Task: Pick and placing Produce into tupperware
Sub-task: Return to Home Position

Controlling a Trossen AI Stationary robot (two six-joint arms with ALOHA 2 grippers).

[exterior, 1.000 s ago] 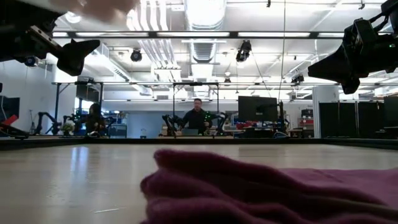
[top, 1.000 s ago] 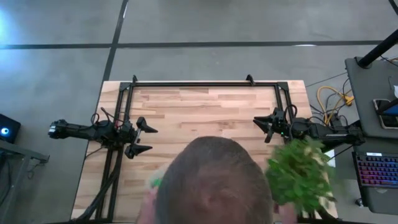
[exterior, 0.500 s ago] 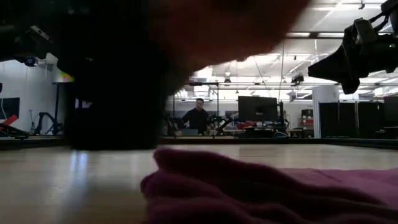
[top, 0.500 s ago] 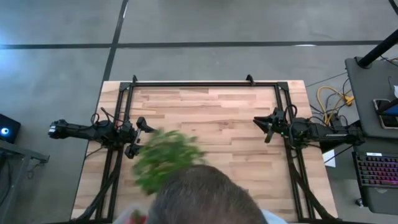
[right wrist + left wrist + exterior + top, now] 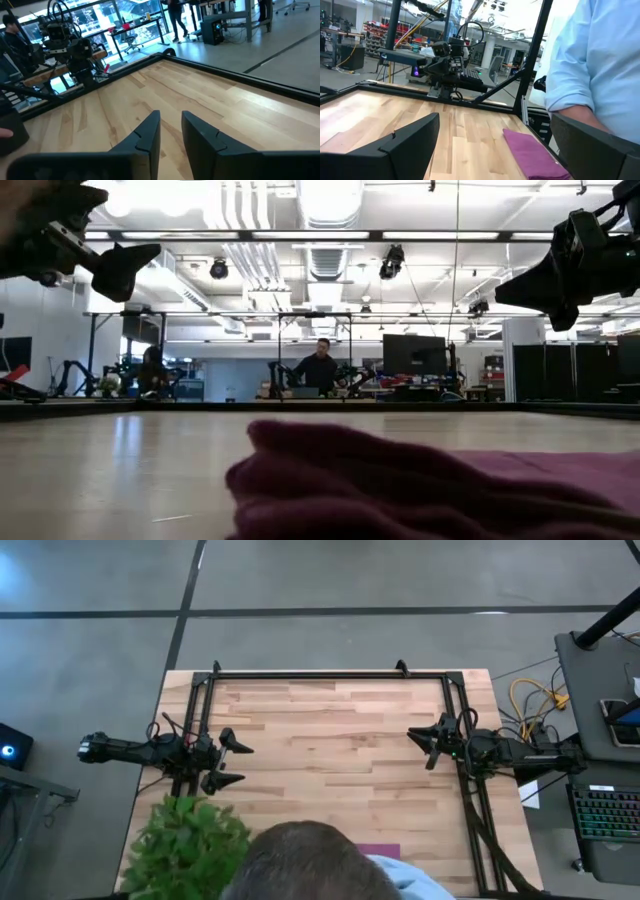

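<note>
High view: left tool (image 5: 232, 762) wide open, right tool (image 5: 425, 748) barely open, both empty; no produce visible near either.

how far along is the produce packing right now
No produce or tupperware shows, so what's done or left can't be confirmed. Nothing in hand: left gripper and right gripper sit open and empty flanking the table. A person leans over the near edge beside a potted plant and purple cloth.

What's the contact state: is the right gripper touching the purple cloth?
Apart. The high view shows bare table between the right gripper and the purple cloth.
</note>
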